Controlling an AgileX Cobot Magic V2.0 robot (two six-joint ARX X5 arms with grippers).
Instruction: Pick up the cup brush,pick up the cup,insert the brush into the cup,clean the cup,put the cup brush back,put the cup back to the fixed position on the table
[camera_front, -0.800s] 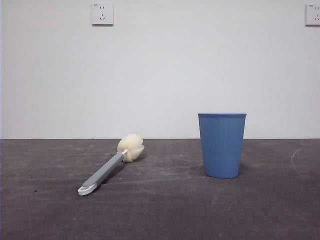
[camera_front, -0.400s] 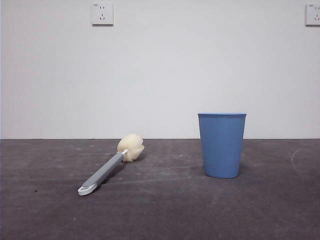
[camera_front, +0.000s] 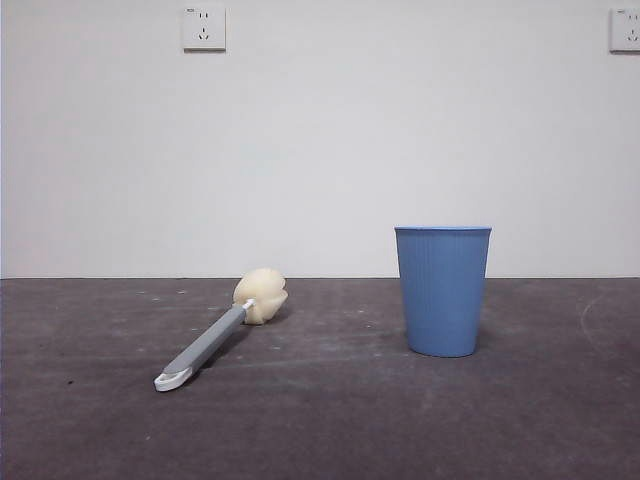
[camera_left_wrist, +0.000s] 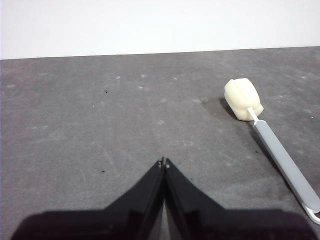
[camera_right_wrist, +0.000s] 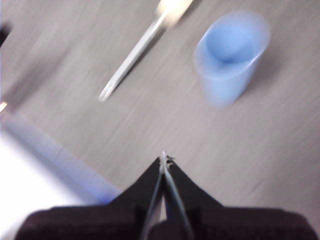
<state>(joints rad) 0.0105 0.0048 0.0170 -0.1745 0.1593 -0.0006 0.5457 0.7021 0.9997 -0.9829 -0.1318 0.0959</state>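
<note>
The cup brush (camera_front: 215, 338) lies flat on the table (camera_front: 320, 420), left of centre, its cream sponge head toward the wall and its white looped end toward the camera. The blue ribbed cup (camera_front: 442, 290) stands upright to its right. My left gripper (camera_left_wrist: 164, 162) is shut and empty above the table, with the brush (camera_left_wrist: 272, 145) off to one side. My right gripper (camera_right_wrist: 164, 159) is shut and empty, high above the table; its blurred view shows the cup (camera_right_wrist: 229, 57) and the brush (camera_right_wrist: 135, 50) below. Neither arm shows in the front view.
A white wall stands behind the table, with a socket (camera_front: 204, 27) at upper left and another (camera_front: 625, 29) at upper right. The table's pale front edge (camera_right_wrist: 55, 155) shows in the right wrist view.
</note>
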